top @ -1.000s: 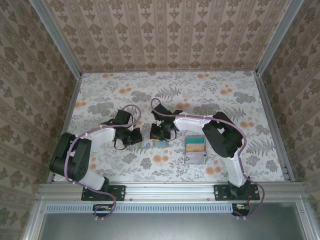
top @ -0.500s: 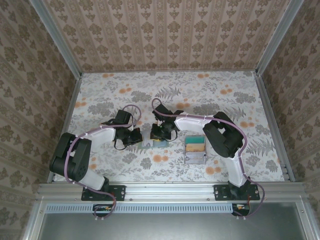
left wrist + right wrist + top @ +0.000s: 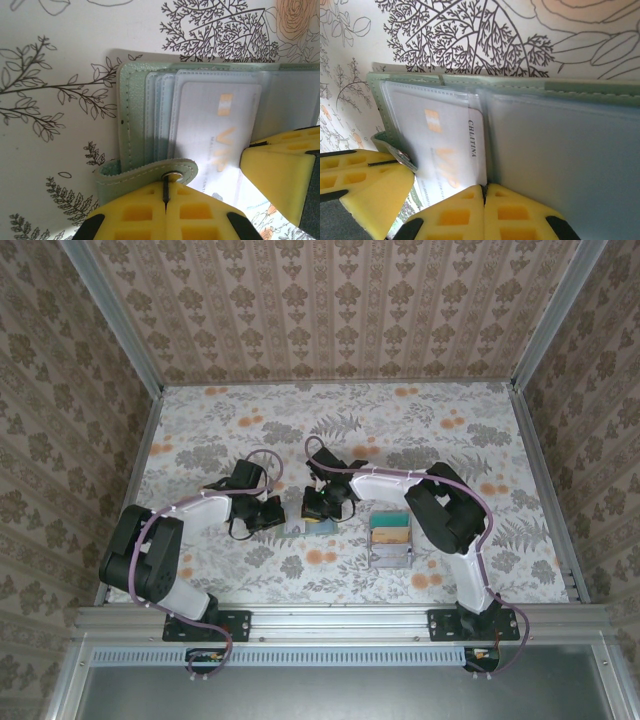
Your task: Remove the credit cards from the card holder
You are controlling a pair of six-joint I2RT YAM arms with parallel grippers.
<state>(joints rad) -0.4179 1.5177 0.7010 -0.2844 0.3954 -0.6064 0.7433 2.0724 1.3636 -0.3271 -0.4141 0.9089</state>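
The left gripper [image 3: 166, 194] was closed, its yellow pads clamped on the snap tab [image 3: 142, 172] of the card holder [image 3: 131, 115]. The metal stud [image 3: 173, 175] sat directly at the seam between the pads. At 12 o'clock from the tab in the left wrist view, the card holder lay open and flat on the floral table [image 3: 60, 50], with clear sleeves stacked inside its green cover. A white credit card [image 3: 215, 125] with orange lettering sat in the front sleeve. At 4 o'clock in the same view, one of the right arm's fingers [image 3: 280, 175] pressed on that sleeve.

The right gripper [image 3: 485, 197] was closed, pads pressed together at the lower edge of the credit card, at 6 o'clock in the right wrist view. Whether the pads pinched the card, the sleeve or both could not be determined.

In the top view, both grippers were over the card holder near the table centre. A grey tray [image 3: 391, 560] stood at 3 o'clock from the card holder, near it but apart.
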